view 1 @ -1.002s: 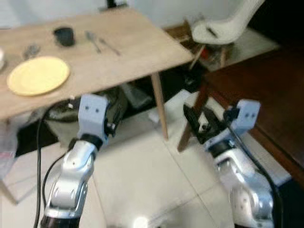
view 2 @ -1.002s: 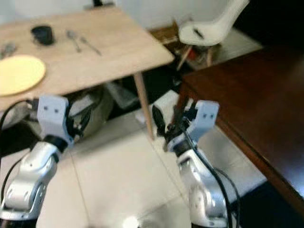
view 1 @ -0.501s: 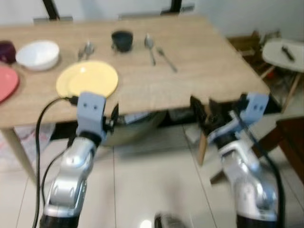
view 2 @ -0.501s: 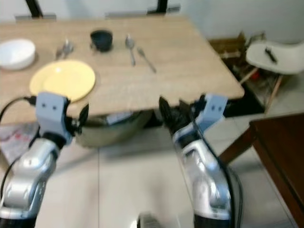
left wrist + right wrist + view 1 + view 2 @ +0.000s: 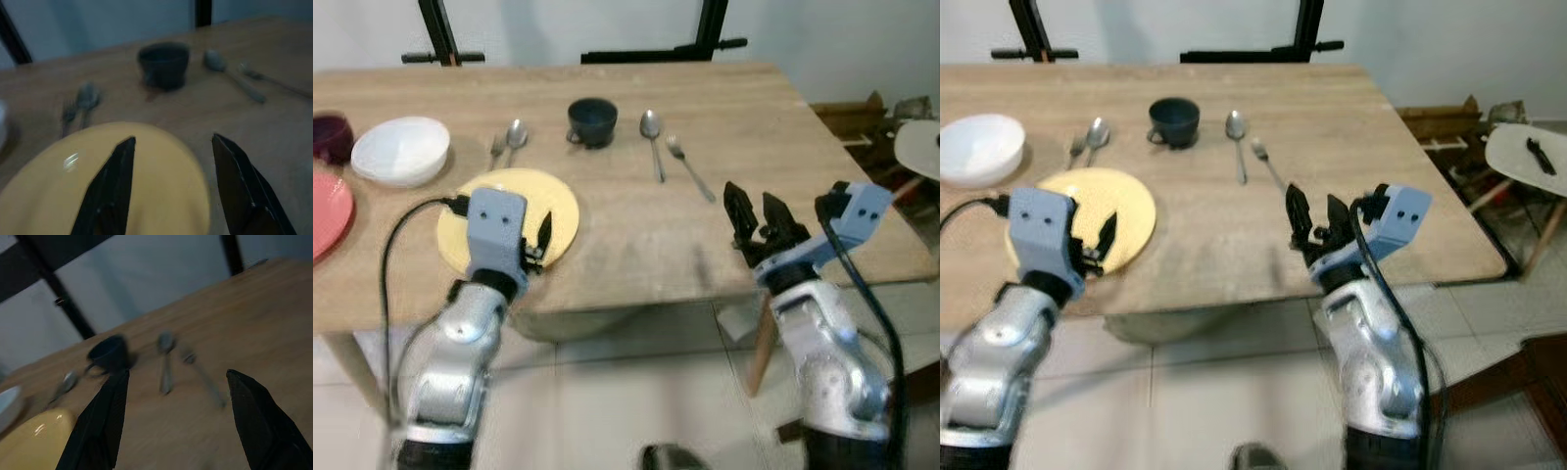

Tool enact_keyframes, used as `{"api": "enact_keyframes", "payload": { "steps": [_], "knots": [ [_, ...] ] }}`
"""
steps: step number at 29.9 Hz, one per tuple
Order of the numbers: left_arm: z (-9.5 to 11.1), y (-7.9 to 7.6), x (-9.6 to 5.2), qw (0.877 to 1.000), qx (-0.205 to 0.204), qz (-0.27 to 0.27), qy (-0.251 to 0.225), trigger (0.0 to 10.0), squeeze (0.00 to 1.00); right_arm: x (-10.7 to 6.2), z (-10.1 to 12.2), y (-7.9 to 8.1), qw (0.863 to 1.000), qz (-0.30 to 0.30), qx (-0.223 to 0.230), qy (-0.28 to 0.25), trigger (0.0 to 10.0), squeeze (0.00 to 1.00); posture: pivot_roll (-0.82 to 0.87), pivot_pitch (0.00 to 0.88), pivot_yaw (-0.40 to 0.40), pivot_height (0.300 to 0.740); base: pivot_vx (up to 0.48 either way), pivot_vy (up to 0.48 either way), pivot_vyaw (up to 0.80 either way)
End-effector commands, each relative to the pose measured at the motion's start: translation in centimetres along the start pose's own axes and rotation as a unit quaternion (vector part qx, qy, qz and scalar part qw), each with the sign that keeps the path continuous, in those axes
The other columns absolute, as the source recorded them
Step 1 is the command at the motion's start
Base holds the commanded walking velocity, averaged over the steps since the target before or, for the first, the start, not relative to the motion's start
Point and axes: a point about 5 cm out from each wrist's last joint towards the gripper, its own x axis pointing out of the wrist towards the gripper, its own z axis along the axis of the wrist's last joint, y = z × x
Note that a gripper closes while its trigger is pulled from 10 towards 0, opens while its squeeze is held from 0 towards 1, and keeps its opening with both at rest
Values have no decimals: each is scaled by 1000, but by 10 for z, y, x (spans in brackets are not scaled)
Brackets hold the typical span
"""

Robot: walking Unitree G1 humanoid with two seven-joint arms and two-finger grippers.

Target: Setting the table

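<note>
On the wooden table (image 5: 636, 250), a yellow plate (image 5: 563, 201) lies near the front edge. Behind it are a dark cup (image 5: 591, 121), a spoon (image 5: 653, 137) and a fork (image 5: 690, 171) to the cup's right, and another spoon (image 5: 515, 133) and fork (image 5: 496, 149) to its left. My left gripper (image 5: 540, 240) hovers open over the plate's near rim, its fingers (image 5: 112, 186) spread above the yellow surface. My right gripper (image 5: 756, 220) is open over bare wood at the front right, and its fingers (image 5: 259, 421) point toward the fork right of the cup (image 5: 110, 355).
A white bowl (image 5: 399, 150), a dark purple bowl (image 5: 328, 137) and a red plate (image 5: 325, 215) sit at the table's left. A white chair (image 5: 1528, 157) stands to the right. Black stand legs (image 5: 656, 49) are behind the table. Tiled floor (image 5: 1234, 392) lies below the front edge.
The camera has swung from the floor and dark table round to face the wooden table. Both grippers, earlier below its edge, are now above its front edge, still open.
</note>
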Motion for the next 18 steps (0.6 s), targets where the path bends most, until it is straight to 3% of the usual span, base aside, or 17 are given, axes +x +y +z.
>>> {"api": "enact_keyframes", "payload": {
  "steps": [1,11,18],
  "knots": [
    [-7,5,-3,1000,6,9,13,10000,0,1,0,1,1000,-2,-4,-4,10000,0,-124,43,40,740,480,0,0],
    [-7,4,-2,1000,11,4,14,10000,0,4,1,-1,1000,-2,-18,-8,10000,0,-125,38,38,740,410,0,0],
    [-3,2,-5,999,18,-38,5,10000,0,5,-1,-3,998,17,-55,8,10000,0,-124,38,36,740,0,0,0]
  ]
}}
